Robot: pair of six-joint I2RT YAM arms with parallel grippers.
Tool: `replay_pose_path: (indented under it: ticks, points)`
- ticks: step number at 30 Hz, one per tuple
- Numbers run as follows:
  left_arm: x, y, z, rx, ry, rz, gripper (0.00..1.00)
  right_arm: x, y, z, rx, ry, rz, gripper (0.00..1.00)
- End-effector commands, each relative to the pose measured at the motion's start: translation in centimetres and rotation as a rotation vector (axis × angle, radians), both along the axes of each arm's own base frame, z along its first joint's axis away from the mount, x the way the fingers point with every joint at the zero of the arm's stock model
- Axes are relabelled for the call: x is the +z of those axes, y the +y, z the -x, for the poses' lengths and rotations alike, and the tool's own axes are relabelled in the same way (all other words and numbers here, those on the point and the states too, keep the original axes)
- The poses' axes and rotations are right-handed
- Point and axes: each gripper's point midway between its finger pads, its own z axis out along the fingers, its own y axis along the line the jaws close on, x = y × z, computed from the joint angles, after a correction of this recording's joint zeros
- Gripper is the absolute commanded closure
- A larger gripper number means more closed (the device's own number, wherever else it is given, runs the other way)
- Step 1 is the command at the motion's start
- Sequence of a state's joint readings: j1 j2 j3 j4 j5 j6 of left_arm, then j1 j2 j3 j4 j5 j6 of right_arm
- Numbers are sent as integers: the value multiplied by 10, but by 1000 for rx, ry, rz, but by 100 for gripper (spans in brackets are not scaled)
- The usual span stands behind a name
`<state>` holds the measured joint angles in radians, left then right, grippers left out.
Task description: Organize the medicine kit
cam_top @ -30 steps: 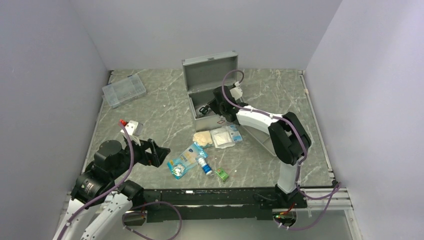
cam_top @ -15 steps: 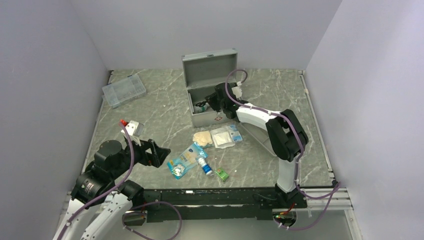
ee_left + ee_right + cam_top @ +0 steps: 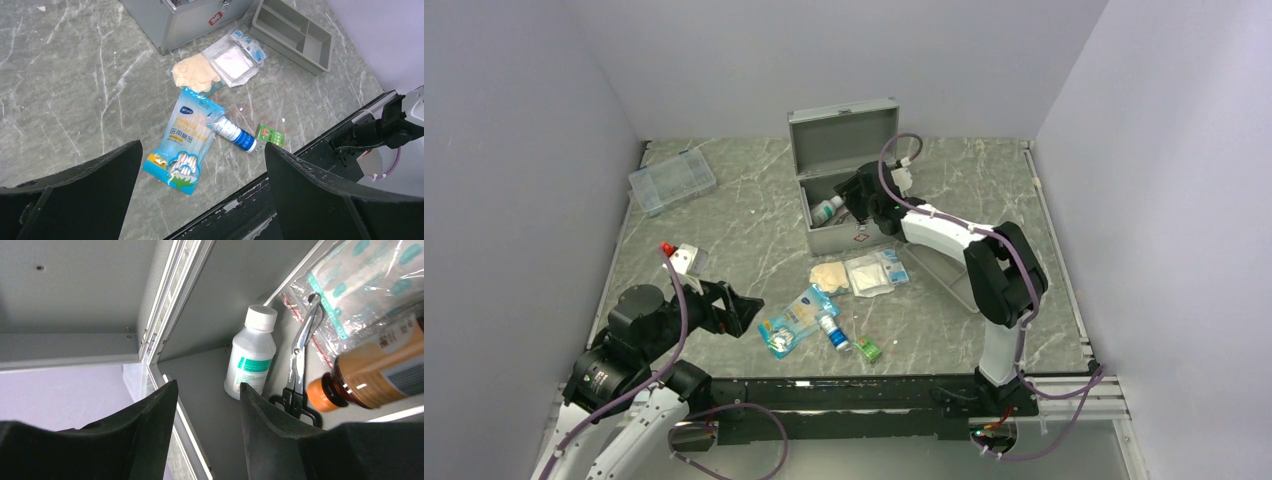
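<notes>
- Silver-grey medicine kit, lid up, back centre of surface.
- Right end effector: hangs over open kit, white bottle below, fingers parted, gripping nothing.
- Left end effector: gapes wide, empty.

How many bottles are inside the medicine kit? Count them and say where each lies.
2. A white bottle with a green label lies against a wall of the medicine kit; an amber bottle with an orange cap lies beside the scissors. Others may be hidden.
</notes>
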<state>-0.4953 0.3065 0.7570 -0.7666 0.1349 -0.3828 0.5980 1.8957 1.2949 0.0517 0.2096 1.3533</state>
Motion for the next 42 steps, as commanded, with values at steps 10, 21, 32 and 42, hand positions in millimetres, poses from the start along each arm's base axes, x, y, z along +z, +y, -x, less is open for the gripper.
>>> replay_pose_path:
  ticks: [10, 21, 32, 42]
  points:
    - [11, -1, -2, -2, -47, 22, 1, 77, -38, 33, 52, -145, 150, 43]
    - [10, 0, -3, 6, -41, 19, 1, 105, -50, 98, 384, -287, 391, 42]
    - [6, -1, -7, 13, -15, 2, 1, 84, -48, 157, 636, -313, 562, 37]
    - [0, -1, -11, 27, 15, -12, 1, 55, 5, 212, 847, -350, 633, 32]
